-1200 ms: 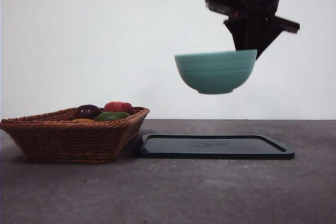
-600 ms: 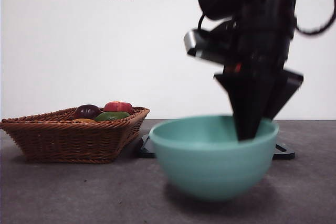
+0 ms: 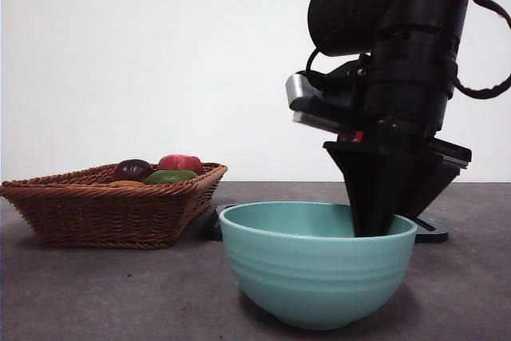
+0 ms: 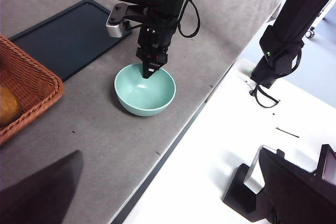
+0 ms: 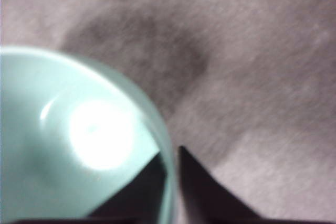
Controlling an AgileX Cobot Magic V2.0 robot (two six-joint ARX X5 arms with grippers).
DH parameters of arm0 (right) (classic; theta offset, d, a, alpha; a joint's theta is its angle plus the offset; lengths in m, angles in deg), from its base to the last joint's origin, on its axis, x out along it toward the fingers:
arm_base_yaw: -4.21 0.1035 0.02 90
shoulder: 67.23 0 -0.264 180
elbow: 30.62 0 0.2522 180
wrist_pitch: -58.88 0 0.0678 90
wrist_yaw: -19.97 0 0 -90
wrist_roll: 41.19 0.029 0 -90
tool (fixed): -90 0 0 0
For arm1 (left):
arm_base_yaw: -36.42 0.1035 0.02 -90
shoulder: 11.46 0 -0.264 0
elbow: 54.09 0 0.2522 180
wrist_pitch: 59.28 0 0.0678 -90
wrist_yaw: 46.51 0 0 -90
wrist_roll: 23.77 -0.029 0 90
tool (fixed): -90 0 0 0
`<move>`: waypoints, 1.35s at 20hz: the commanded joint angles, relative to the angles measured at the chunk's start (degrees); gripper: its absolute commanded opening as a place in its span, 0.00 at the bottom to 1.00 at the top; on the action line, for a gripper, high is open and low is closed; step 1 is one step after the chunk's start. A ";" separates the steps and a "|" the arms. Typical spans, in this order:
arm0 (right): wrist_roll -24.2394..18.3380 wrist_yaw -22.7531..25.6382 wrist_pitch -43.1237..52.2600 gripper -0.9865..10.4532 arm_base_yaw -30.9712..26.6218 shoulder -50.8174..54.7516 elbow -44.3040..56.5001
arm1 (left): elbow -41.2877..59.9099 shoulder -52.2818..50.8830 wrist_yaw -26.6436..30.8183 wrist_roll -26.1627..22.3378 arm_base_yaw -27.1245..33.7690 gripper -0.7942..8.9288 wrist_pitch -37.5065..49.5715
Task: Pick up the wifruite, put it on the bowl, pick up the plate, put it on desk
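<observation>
The teal-green bowl [image 3: 319,269] stands on the dark grey desk [image 3: 96,293], near the front edge. My right gripper [image 3: 375,225] comes down from above and is shut on the bowl's rim, one jaw inside and one outside, as the right wrist view shows [image 5: 170,166]. The bowl [image 5: 68,140] is empty inside. The left wrist view shows the bowl [image 4: 144,88] and the right gripper [image 4: 149,72] from afar. The orange-brown wifruite [image 4: 8,106] lies in the wicker basket [image 3: 104,205]. My left gripper [image 4: 170,153] is open and empty, high above the table's near side.
A flat dark tray [image 4: 68,38] lies on the desk behind the bowl, beside the basket. The basket also holds a dark purple fruit [image 3: 132,169], a red one [image 3: 180,163] and a green one [image 3: 169,176]. The table edge [image 4: 173,135] runs close to the bowl.
The right gripper has carried the bowl down from the air above the tray, toward the camera, and onto the desk in front of the tray. The basket has not moved.
</observation>
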State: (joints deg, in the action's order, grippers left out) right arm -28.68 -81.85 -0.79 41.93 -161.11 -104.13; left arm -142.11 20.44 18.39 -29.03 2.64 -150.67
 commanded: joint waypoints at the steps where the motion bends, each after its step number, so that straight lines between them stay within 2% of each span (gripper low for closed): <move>1: 1.01 0.28 -0.39 0.33 0.20 -0.33 -0.28 | -0.66 0.20 -0.20 -0.48 -0.42 0.66 0.57; 4: 1.01 0.28 -1.36 0.46 0.02 2.34 -0.33 | -0.66 0.20 -0.20 -0.48 -0.42 0.66 0.48; 8: 1.92 3.04 -5.33 0.55 0.04 11.41 -0.33 | -0.66 0.20 -0.20 -0.46 -0.42 0.66 0.46; 14: 5.14 6.01 -15.65 0.57 0.07 34.45 -0.33 | -0.66 0.20 -0.20 -0.48 -0.42 0.66 0.48; 20: 6.58 5.77 -20.20 0.57 0.07 57.57 -0.35 | -0.68 0.20 -0.20 -0.46 -0.42 0.66 0.50; 24: 6.62 2.16 -21.00 0.57 0.04 70.55 -0.35 | -0.68 0.20 -0.20 -0.48 -0.42 0.66 0.50; 27: 6.99 1.27 -24.72 0.57 0.04 77.81 -0.35 | -0.68 0.20 -0.20 -0.46 -0.42 0.66 0.50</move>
State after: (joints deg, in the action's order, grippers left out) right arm -22.65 -80.51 -25.58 41.62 -83.43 -104.00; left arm -142.11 20.44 18.39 -29.03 2.64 -150.73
